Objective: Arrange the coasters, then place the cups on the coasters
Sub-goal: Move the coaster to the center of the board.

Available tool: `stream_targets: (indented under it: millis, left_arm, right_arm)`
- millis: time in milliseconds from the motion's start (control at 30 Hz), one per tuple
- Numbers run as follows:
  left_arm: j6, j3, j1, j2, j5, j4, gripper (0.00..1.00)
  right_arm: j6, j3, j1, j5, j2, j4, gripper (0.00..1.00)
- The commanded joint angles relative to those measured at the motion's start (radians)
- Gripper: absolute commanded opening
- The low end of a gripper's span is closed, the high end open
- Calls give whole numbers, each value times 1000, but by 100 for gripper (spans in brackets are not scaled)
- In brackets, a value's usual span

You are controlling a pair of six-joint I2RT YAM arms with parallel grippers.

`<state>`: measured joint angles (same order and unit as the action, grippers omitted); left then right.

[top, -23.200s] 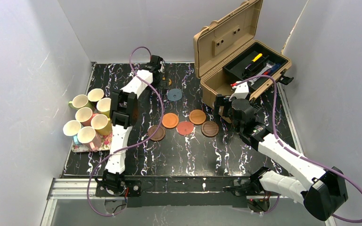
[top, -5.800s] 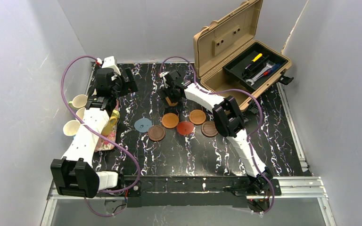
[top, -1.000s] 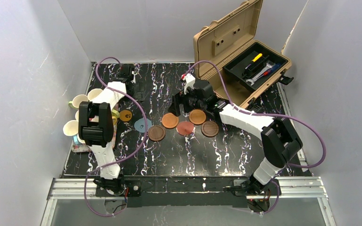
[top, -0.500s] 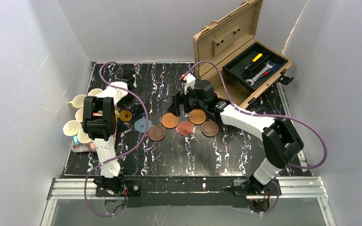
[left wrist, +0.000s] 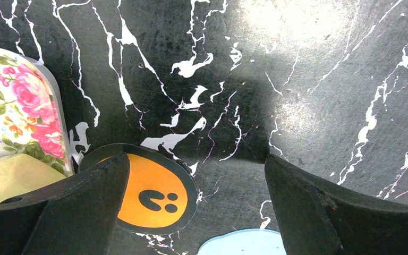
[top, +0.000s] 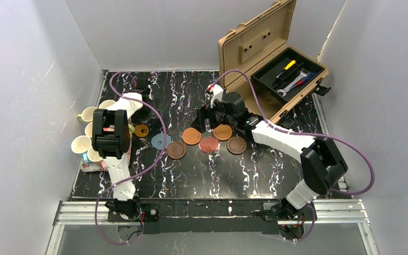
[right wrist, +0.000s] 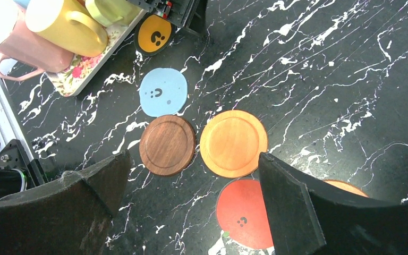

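Seven coasters lie in a loose row mid-table: orange with a dark mark (top: 142, 129) (left wrist: 154, 194), grey-blue (top: 161, 141) (right wrist: 163, 91), dark brown (top: 176, 150) (right wrist: 167, 144), orange-brown (top: 192, 136) (right wrist: 234, 143), red (top: 209, 144) (right wrist: 247, 212), orange-brown (top: 222, 132), dark brown (top: 236, 145). Cups (top: 90, 114) stand on the floral tray (top: 87, 166) at the left, partly hidden by the left arm; yellow (right wrist: 66, 26) and pink (right wrist: 24, 50) ones show. My left gripper (top: 141, 113) (left wrist: 195, 159) hangs open just beyond the marked coaster. My right gripper (top: 204, 120) (right wrist: 191, 159) is open above the middle coasters, holding nothing.
An open tan toolbox (top: 265, 64) with tools stands at the back right. Grey walls close in both sides. The floral tray's corner (left wrist: 16, 111) lies next to the left fingers, with a pale yellow cup (left wrist: 10, 180) on it.
The left arm's elbow swung slightly toward the tray and the right wrist moved well to the left. Both grippers stayed open; no coaster or cup moved.
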<state>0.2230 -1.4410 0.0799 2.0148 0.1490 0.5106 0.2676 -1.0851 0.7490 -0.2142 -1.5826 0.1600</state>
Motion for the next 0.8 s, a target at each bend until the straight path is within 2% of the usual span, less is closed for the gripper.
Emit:
stream_targets:
  millis: [0,767]
  left_arm:
    - [10,52,-15,-34,-34,62,97]
    - [87,243,-11,-131,-104,47,94]
  right_arm:
    - [0,14,4,17,66,41,98]
    - [1,75,3,40,131,71,98]
